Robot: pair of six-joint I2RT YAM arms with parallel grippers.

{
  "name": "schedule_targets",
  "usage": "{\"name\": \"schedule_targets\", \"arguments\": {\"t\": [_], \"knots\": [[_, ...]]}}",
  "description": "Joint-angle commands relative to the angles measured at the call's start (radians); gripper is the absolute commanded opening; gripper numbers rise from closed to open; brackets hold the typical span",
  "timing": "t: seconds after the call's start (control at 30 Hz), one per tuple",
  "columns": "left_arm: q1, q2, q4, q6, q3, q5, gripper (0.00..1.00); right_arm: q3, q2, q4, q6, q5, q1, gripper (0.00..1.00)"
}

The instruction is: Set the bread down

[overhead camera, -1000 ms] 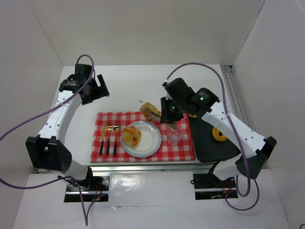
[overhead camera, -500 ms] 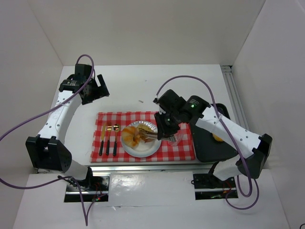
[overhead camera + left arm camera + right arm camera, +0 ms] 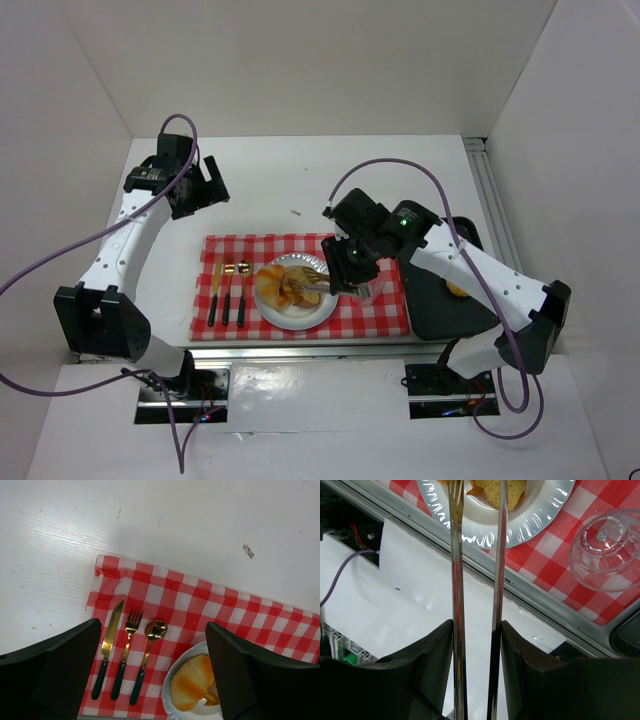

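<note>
Both roll [image 3: 270, 285] and slice [image 3: 495, 487] sit on the plate [image 3: 316, 308]; right end effector [image 3: 476, 627], gripping tongs [image 3: 456, 580], should spread them, then lift straight. Left end effector [image 3: 152, 630] hangs open.

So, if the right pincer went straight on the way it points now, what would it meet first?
Most likely the flat toasted slice on the white plate. The tongs in the right pincer point straight at it, tips at its edge. Whether they already touch it is unclear.
</note>
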Motion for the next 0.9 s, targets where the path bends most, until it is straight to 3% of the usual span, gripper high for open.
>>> {"name": "schedule_targets", "arguments": {"t": [0.0,0.33,0.43,0.67,0.87], "knots": [[0.006,-0.005,0.026,0.016,0.002,0.006,0.99,0.024,-0.001,-0.019,-0.002,0.028,0.005,0.48],[0.006,0.004,0.026,0.016,0.002,0.006,0.99,0.133,-0.021,0.001,-0.013,0.163,-0.087,0.47],[0.006,0.004,0.026,0.016,0.002,0.006,0.99,0.122,-0.021,0.123,0.007,0.235,-0.122,0.47],[0.006,0.004,0.035,0.006,0.025,0.052,0.99,0.066,0.117,0.444,0.13,0.589,-0.151,0.47],[0.006,0.004,0.035,0.017,0.035,0.092,0.99,0.01,0.207,0.712,0.093,0.647,-0.235,0.45]]}}
